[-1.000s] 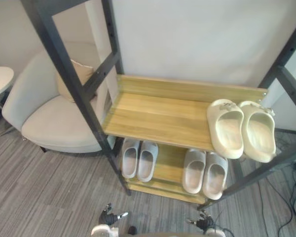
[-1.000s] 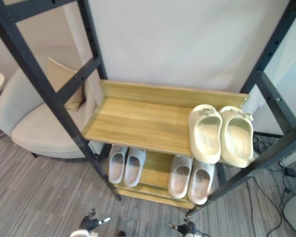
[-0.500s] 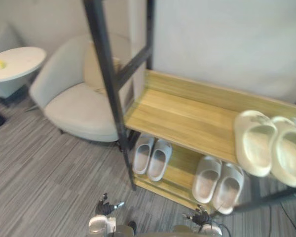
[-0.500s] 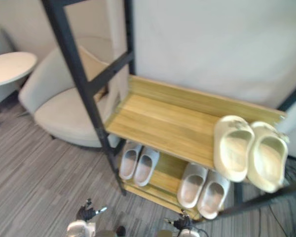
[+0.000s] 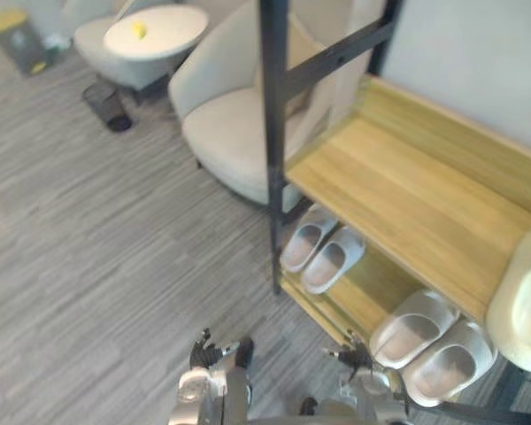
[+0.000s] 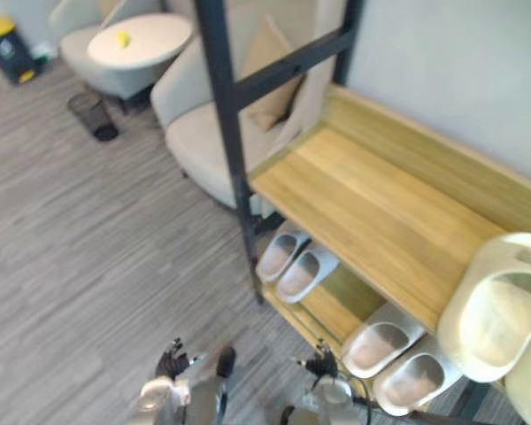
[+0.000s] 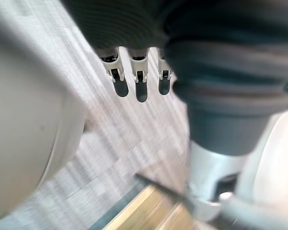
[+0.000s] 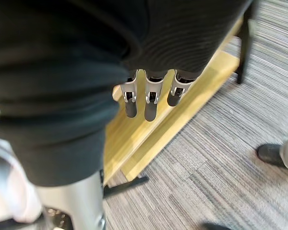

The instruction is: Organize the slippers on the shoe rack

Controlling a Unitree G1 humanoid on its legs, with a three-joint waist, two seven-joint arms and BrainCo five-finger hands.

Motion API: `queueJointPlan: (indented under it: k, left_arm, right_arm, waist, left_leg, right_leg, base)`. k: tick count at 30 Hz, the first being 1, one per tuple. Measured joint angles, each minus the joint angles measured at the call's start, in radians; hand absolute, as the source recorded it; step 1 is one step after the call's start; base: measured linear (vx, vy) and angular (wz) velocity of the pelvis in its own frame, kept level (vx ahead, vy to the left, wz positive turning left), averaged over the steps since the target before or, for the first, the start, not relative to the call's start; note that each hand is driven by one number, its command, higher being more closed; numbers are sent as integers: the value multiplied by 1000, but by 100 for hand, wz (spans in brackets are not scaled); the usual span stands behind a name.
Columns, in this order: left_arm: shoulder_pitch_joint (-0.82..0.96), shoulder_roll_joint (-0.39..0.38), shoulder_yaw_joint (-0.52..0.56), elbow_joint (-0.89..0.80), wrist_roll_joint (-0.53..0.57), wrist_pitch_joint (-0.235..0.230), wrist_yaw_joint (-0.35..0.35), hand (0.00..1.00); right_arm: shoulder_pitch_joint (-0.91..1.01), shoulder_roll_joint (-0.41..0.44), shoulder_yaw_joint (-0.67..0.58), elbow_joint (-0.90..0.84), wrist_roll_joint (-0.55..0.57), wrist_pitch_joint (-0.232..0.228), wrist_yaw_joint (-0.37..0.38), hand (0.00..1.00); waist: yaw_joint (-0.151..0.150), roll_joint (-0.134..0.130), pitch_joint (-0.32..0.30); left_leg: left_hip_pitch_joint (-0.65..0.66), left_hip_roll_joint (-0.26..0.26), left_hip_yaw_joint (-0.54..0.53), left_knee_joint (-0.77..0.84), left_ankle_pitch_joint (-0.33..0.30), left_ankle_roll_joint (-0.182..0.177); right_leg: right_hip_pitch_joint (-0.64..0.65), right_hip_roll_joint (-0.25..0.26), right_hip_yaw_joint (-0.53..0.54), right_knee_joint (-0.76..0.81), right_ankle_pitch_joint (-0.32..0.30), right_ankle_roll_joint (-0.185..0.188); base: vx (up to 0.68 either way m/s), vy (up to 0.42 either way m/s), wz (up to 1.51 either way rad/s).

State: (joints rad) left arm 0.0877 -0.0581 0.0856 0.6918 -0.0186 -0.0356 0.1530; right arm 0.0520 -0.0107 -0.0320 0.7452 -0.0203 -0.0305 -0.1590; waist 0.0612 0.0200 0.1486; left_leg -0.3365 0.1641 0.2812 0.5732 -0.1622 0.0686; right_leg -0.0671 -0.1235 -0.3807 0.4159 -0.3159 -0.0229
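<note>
Cream slippers (image 6: 496, 314) are cut off; left hand (image 7: 140, 76) and right hand (image 8: 151, 98) fingers hang straight, empty.

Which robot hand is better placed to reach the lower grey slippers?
Probably right: the right robot hand hangs beside the lower shelf near a grey pair; the left robot hand is over carpet.

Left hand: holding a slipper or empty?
Empty and open: the left hand hangs with straight fingers over grey carpet, gripping nothing.
</note>
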Motion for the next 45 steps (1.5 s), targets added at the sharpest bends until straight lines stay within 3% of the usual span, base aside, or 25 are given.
queueJointPlan:
  k: [2,3,4,5,6,8,14,17,18,20,23,25,27,28,29,30,32,33,34,36,40,42,43,44,45]
  left_arm:
    - [-7,3,-30,-2,19,0,0,0]
    - [-10,9,-40,-1,20,-1,-1,0]
    - [-21,16,-41,11,23,-1,-2,0]
    - [-23,7,-46,70,36,1,-2,0]
    - [-23,7,-50,89,37,3,-4,0]
    - [-18,45,-67,126,38,4,-3,0]
    - [4,76,-72,155,38,2,-3,0]
    - [2,77,-66,159,37,-1,-4,0]
    - [0,76,-67,160,37,-1,-4,0]
    - [0,88,-70,161,37,1,-3,0]
    - [-5,85,-65,163,36,1,-3,0]
    - [-5,84,-65,166,35,1,-3,0]
    - [-4,83,-64,167,36,1,-3,0]
    - [-5,73,-63,167,36,1,-3,0]
    - [0,60,-58,162,35,-4,-2,0]
    - [5,54,-46,162,35,-3,-2,0]
    - [2,38,-9,152,35,0,-2,0]
    - [1,20,12,103,35,3,-2,0]
    - [2,17,12,96,34,3,-2,0]
    - [1,7,7,62,34,3,-2,0]
    - [-19,7,3,36,34,3,-2,0]
    - [-17,7,3,37,35,3,-2,0]
    - [-17,6,4,41,35,3,-2,0]
    - [-23,20,15,52,35,3,-1,0]
    - [-22,26,15,52,35,3,-1,0]
  right_arm:
    - [3,4,-35,-13,0,1,1,0]
    - [10,11,-41,-7,0,0,1,0]
    - [8,15,-45,8,0,-1,1,0]
    - [-20,7,-53,62,0,2,2,0]
    - [-21,5,-59,64,0,1,3,0]
    - [-44,21,-78,108,-1,3,6,0]
    - [-64,13,-80,183,-19,5,22,0]
    - [-62,15,-78,196,-21,11,26,0]
    - [-52,11,-79,193,-21,13,27,0]
    - [-37,22,-78,172,-20,12,30,0]
    - [-36,23,-78,173,-19,10,30,0]
    - [-43,20,-77,175,-18,8,31,0]
    - [-31,18,-78,177,-18,7,31,0]
    - [-31,12,-79,184,-18,9,31,0]
    - [-26,7,-82,184,-17,12,30,0]
    - [-33,9,-81,182,-17,11,30,0]
    - [-42,26,-64,169,-17,11,30,0]
    - [-39,43,-35,135,-11,13,25,0]
    - [-37,45,-31,129,-10,13,24,0]
    - [-30,61,5,96,-7,13,21,0]
    - [-33,57,-5,57,-7,12,13,0]
    - [-25,46,-6,65,-8,13,3,0]
    - [-25,46,-7,78,-8,13,0,0]
    - [-43,50,-6,112,-9,19,2,0]
    - [-44,56,-6,121,-11,19,2,0]
  waist:
    - [-21,-3,-7]
    - [-27,-23,-18]
    - [-38,-35,-17]
    - [-35,-10,-23]
    - [-36,2,-23]
    - [-35,-11,-22]
    - [-26,-18,-23]
    - [-28,-25,-8]
    - [-36,-32,-3]
    - [-55,-48,-5]
    - [-57,-54,-1]
    - [-67,-55,1]
    - [-76,-78,-4]
    - [-76,-76,-10]
    - [-59,-48,-20]
    - [-57,-38,-19]
    - [-57,-24,-10]
    - [-54,-17,7]
    - [-52,-14,8]
    - [-29,-22,18]
    - [-17,-36,23]
    - [-10,-27,19]
    - [-3,-27,20]
    - [5,-59,16]
    - [8,-63,16]
  left_leg:
    - [58,-81,1,-188,39,-63]
    - [84,-120,-23,-266,45,-68]
    - [88,-138,-16,-279,40,-55]
    - [132,-108,-47,-199,-21,-69]
    - [152,-112,-74,-253,-32,-97]
    - [202,-153,-75,-359,35,-76]
    - [259,-189,-75,-452,73,-47]
    - [307,-206,-113,-506,70,-31]
    - [331,-218,-155,-525,73,-24]
    - [344,-220,-227,-526,74,-20]
    - [347,-219,-302,-531,76,-12]
    - [346,-222,-364,-539,71,-18]
    - [345,-256,-443,-508,41,-28]
    - [347,-255,-484,-474,14,-37]
    - [340,-229,-498,-432,-13,-59]
    - [334,-220,-502,-407,-30,-73]
    - [256,-203,-468,-194,-84,-131]
    - [115,-162,-358,143,-88,-159]
    - [100,-149,-337,180,-90,-161]
    - [19,-27,-166,327,-110,-135]
    - [-53,19,-37,130,-105,-101]
    - [-57,12,55,-96,8,-63]
    - [-48,-6,68,-160,88,-41]
    - [-36,-62,60,-192,87,-28]
    - [-33,-89,51,-200,77,-15]
  right_leg:
    - [-15,-4,45,-7,-14,3]
    - [-7,-26,65,-52,-20,8]
    - [11,-51,36,-82,-17,44]
    - [51,-42,11,-114,17,69]
    - [56,-30,14,-119,20,75]
    - [66,-44,53,-166,83,81]
    - [92,-59,81,-200,143,99]
    - [44,-97,83,-9,142,100]
    - [-11,-117,99,129,138,91]
    - [-92,-60,210,207,72,95]
    - [-171,11,273,106,67,99]
    - [-191,56,338,-45,122,94]
    - [-187,47,370,-117,179,55]
    - [-172,48,354,-104,185,52]
    - [-152,63,321,-107,171,37]
    - [-141,67,302,-109,169,31]
    - [-84,93,270,-141,152,8]
    - [3,117,241,-192,147,-10]
    - [14,123,239,-197,145,-13]
    - [118,137,219,-246,133,-31]
    - [202,95,170,-339,114,1]
    - [240,73,131,-352,90,40]
    - [260,69,120,-349,68,69]
    - [261,31,112,-342,67,71]
    - [261,14,107,-324,76,69]
  base:
    - [-89,113,141]
    - [-43,83,105]
    - [20,113,86]
    - [52,82,65]
    - [49,112,38]
    - [35,178,13]
    - [15,111,-1]
    - [-35,89,29]
    - [12,50,75]
    - [87,4,96]
    - [106,-48,89]
    - [162,-110,103]
    - [229,-176,131]
    - [442,-225,96]
    - [379,-180,69]
    - [404,-149,42]
    - [400,-165,47]
    - [343,-138,42]
    - [332,-94,28]
    - [312,-49,5]
    - [316,49,19]
    - [404,203,55]
    - [527,266,73]
    - [445,228,79]
    - [406,227,81]
